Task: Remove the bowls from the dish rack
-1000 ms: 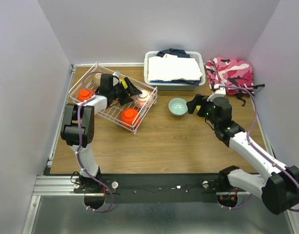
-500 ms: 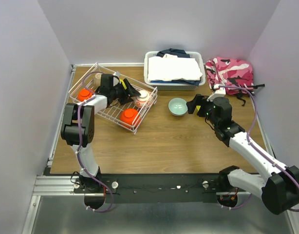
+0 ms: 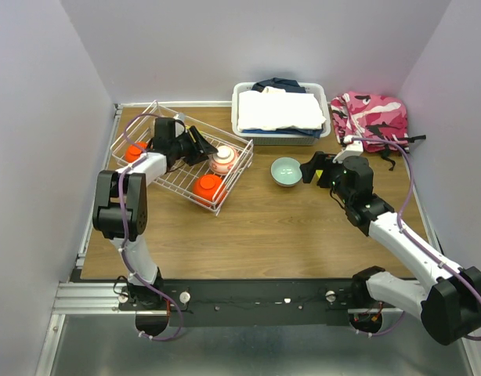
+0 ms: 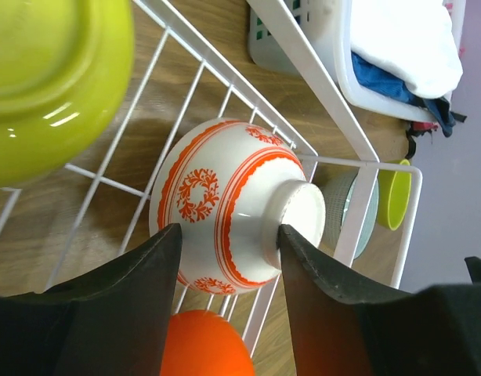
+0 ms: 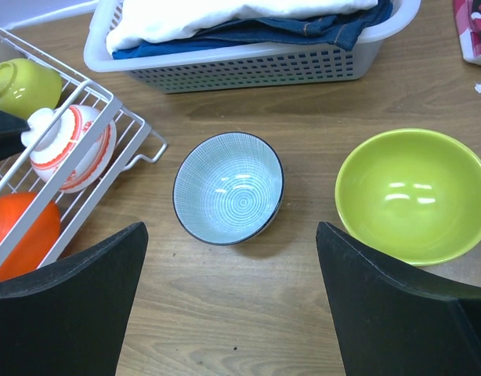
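The white wire dish rack (image 3: 225,135) sits at the table's back left. My left gripper (image 4: 229,235) reaches inside it and is shut on the white bowl with the red pattern (image 4: 225,211), one finger on its side and the other against its foot. In the rack there are also two orange bowls (image 3: 209,186) (image 3: 134,151) and a lime-yellow bowl (image 4: 45,70). My right gripper (image 5: 231,227) hangs open over the table. Below it a pale grey-blue bowl (image 5: 229,186) and a lime-yellow bowl (image 5: 413,196) stand upright on the wood.
A white plastic bin (image 3: 242,117) of folded cloth stands at the back centre. A pink camouflage cloth (image 3: 370,117) lies at the back right. Lilac walls close in the left, back and right sides.
My left gripper has shut on the red-patterned bowl, and that arm and bowl have shifted slightly left. The right arm has not moved.
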You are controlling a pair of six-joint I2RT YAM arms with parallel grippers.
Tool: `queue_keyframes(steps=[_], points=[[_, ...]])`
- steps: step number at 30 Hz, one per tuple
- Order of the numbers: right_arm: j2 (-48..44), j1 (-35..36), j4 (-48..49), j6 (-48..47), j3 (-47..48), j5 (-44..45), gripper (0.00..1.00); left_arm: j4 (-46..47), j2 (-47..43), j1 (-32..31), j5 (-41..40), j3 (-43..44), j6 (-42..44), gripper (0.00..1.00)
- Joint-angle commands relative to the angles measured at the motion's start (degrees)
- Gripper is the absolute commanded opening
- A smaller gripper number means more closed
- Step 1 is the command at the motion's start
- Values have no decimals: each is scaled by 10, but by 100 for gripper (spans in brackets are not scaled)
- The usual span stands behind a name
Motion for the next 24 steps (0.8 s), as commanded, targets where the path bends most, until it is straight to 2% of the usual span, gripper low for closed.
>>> queue_keyframes(steps=[1,8,18,24], points=[[-6,-1,-5,-7,2,-3,96,-20,-9,11,-18,-10,5,63],[-7,-1,-5,-8,2,-1,96,0,3,10,8,-14,-16,76],[2,-1,-6,-9,12,-4,96,45,21,-8,18,-12,-77,77],[-2,-1,-24,-11,29,-5,96,36,25,-13,12,30,-84,79]])
